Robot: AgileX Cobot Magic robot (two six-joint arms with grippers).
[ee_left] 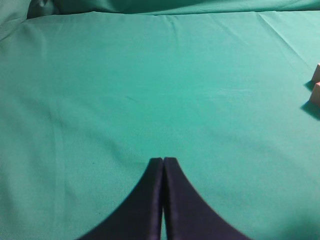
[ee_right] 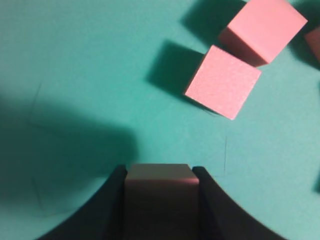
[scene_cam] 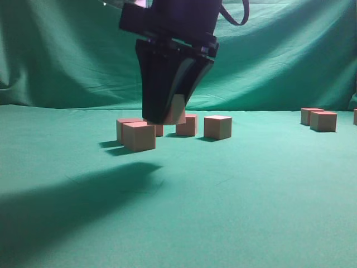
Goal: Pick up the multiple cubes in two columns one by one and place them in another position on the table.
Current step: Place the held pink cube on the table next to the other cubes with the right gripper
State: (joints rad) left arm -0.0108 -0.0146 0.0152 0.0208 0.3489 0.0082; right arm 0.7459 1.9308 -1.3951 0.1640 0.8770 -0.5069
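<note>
Table point(scene_cam: 234, 212): flat teal-green cloth, faint creases, with a draped green curtain point(scene_cam: 67, 56) behind it. Right gripper point(scene_cam: 170, 114): black, hanging above the table at centre-left of the exterior view, fingers pointing down, clamped on one cube point(scene_cam: 176, 110); the right wrist view shows this held cube point(ee_right: 159, 197) wedged between the two dark fingers point(ee_right: 107, 210), lifted clear of the cloth, a broad shadow cast to its left. Cubes on the table, near group: a front cube point(scene_cam: 139, 136) with a second point(scene_cam: 126, 124) touching it behind, both casting shadows leftward; a third point(scene_cam: 188, 124) behind the gripper; a fourth point(scene_cam: 217, 127) to its right, standing apart; one more partly hidden behind the gripper, count uncertain there. From the right wrist view, two pink-topped cubes lie below and ahead of the gripper, the nearer point(ee_right: 223, 81) and the farther point(ee_right: 262, 29) almost corner to corner, with the edge of another at the right border. Cubes, far group: two point(scene_cam: 318, 119) close together at the right of the exterior view, well apart from the near group, a sliver of another at the frame edge. Left gripper point(ee_left: 163, 162): fingers pressed together, holding nothing, above bare cloth; two cube edges point(ee_left: 316, 85) at the right border of its view.
</note>
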